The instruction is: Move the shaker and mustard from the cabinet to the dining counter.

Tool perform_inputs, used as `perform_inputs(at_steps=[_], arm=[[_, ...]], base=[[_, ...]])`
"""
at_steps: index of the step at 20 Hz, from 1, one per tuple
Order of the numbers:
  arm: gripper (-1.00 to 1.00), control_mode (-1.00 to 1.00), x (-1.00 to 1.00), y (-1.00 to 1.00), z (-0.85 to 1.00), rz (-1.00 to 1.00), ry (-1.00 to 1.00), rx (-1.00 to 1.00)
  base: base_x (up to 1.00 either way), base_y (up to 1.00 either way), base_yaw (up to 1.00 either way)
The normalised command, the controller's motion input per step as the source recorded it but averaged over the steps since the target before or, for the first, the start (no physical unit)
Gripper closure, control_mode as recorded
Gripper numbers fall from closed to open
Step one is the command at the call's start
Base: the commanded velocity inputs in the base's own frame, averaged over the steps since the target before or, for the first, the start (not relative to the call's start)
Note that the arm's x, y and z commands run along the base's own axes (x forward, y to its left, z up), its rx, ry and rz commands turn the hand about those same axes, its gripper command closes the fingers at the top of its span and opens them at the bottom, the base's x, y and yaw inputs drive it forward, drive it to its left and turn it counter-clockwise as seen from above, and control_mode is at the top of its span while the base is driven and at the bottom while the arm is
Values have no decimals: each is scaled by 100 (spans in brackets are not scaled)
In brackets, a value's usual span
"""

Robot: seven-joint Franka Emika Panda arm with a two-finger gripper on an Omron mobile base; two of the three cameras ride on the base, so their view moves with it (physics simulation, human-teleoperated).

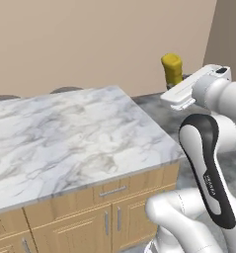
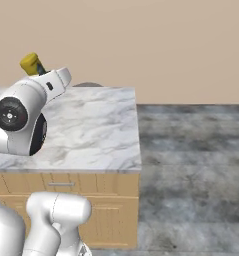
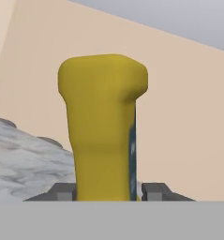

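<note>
White marble with grey veins tops the dining counter (image 1: 65, 143), a long slab on a wooden base with drawer and door fronts beneath. Beside its near corner the white arm (image 1: 208, 148) holds its hand raised in the air, off the slab's edge. Clamped between the two dark fingertips of the gripper (image 3: 106, 192) stands the mustard (image 3: 104, 126), a yellow bottle, held clear of the marble.

The mustard (image 3: 103, 126) stands clamped between the end effector (image 3: 108, 191) fingertips, marble dining counter (image 3: 24, 159) behind.
</note>
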Motion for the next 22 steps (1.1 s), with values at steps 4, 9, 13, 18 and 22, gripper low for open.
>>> perform_inputs(at_steps=[4, 9, 13, 18, 22], arm=[[100, 100, 0, 0, 0, 0, 0, 0], [100, 100, 0, 0, 0, 0, 0, 0], [100, 100, 0, 0, 0, 0, 0, 0], [100, 100, 0, 0, 0, 0, 0, 0], [100, 100, 0, 0, 0, 0, 0, 0]], base=[[57, 18, 2], [41, 9, 2], [34, 7, 2], [32, 2, 3], [21, 0, 1]])
